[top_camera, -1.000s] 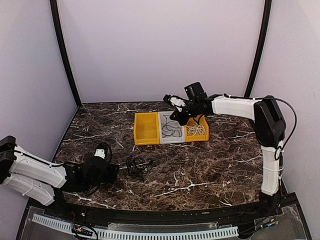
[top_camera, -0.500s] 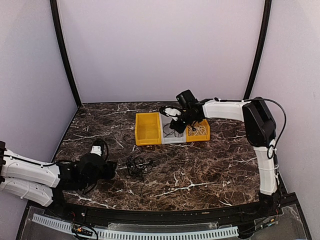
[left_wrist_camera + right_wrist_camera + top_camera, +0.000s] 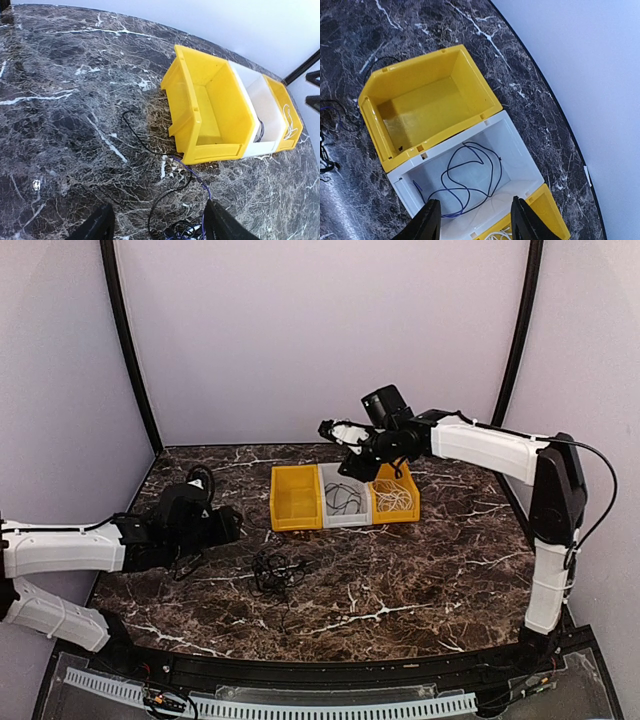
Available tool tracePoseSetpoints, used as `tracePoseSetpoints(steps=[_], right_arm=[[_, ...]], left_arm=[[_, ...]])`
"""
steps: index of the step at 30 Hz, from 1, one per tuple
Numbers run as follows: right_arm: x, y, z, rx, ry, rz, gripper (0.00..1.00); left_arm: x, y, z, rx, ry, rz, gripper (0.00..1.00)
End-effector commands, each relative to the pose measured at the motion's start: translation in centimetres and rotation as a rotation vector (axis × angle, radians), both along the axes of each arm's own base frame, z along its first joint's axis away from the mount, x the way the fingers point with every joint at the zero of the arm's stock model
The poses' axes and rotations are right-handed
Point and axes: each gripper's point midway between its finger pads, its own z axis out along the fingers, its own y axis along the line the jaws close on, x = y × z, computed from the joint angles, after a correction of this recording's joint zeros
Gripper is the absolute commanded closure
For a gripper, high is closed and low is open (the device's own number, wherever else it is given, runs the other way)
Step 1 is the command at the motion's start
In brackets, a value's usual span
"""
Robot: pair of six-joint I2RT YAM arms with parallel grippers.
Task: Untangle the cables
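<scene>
Low centre of the top view, a black cable [image 3: 275, 573] lies tangled on the surface [image 3: 430, 570], the left pincer [image 3: 230, 525] beside it, apart and empty. Beyond, the white bin [image 3: 518, 151] holds a second black cable [image 3: 465, 182], with the white cable [image 3: 395, 498] in the bin to its right. The right pincer [image 3: 472, 217] hovers above, apart. One cable remains: next, likely, a grasp on that tangle.

Dark marble-pattern table [image 3: 430, 570], white veins across top, fills booth floor. Three open-topped bins stand in one row toward rear centre, sides touching (yellow, white, yellow): yellow bin [image 3: 293, 502] at left, white bin [image 3: 346, 524] in middle, second yellow bin [image 3: 396, 519] at right. Row sits slightly askew to table's near edge. Pale lilac walls [image 3: 320, 340] enclose back and both sides. Black poles [image 3: 130, 350] rise at rear corners. White slotted strip [image 3: 270, 706] runs along front, below table edge.
</scene>
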Motion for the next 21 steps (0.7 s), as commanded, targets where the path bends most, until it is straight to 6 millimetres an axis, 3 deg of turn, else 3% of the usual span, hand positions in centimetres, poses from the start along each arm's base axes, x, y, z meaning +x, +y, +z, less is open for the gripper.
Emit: tracePoseSetpoints(steps=[1,5,10,11,12,14,16,21], right_arm=[[-3.0,1.4,3.1,0.092,-0.002,0.119,0.52],[-5.5,2.8,3.1,0.134,0.08,0.221,0.56],[-6.6,3.6,2.4,0.151,0.123,0.258,0.57],[-6.6,3.6,2.2,0.149,0.127,0.256,0.57],[-6.5,3.6,2.1,0.149,0.129,0.254,0.58],[-6.6,3.7,1.8,0.147,0.134,0.252,0.58],[-6.6,3.7,1.7,0.147,0.136,0.253,0.58],[-6.7,3.5,1.9,0.15,0.126,0.25,0.59]], left_arm=[[0.2,-3.7,-0.9,-0.009,0.105,-0.197,0.39],[-0.6,-7.2,-1.6,0.017,0.133,-0.433,0.41],[-0.9,-9.0,-2.4,0.048,0.185,-0.544,0.44],[-1.1,-9.1,-3.5,0.064,0.229,-0.554,0.46],[-0.7,-9.5,-3.1,0.064,0.23,-0.553,0.47],[-0.3,-8.7,-5.5,0.143,0.33,-0.508,0.51],[0.3,-8.1,-6.5,0.204,0.39,-0.466,0.56],[0.6,-8.4,-7.1,0.222,0.431,-0.46,0.67]])
